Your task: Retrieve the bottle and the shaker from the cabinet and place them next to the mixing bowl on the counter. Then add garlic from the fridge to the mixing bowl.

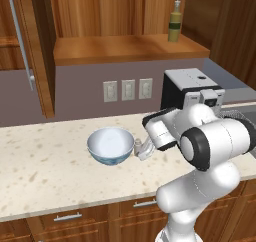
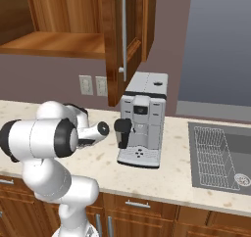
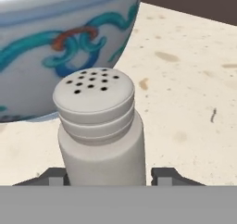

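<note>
Pale grey-white cylinder shaker standing just beside blue-patterned white mixing bowl on beige speckled counter; my gripper straddling it, fingers looking slightly parted, grip uncertain. Am risking tipping shaker against bowl if dragging fingertip while retreating.

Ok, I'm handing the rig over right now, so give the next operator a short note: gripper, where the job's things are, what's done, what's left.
Gripper: fingers either side of the shaker, a gap at its right; grip or release unclear.
Shaker: upright on the counter, right beside the mixing bowl.
Bottle: on the shelf of the open cabinet.
Done: shaker brought to the bowl.
Left: back off the shaker, fetch the bottle and set it beside the bowl, then garlic from the fridge into the bowl.
</note>
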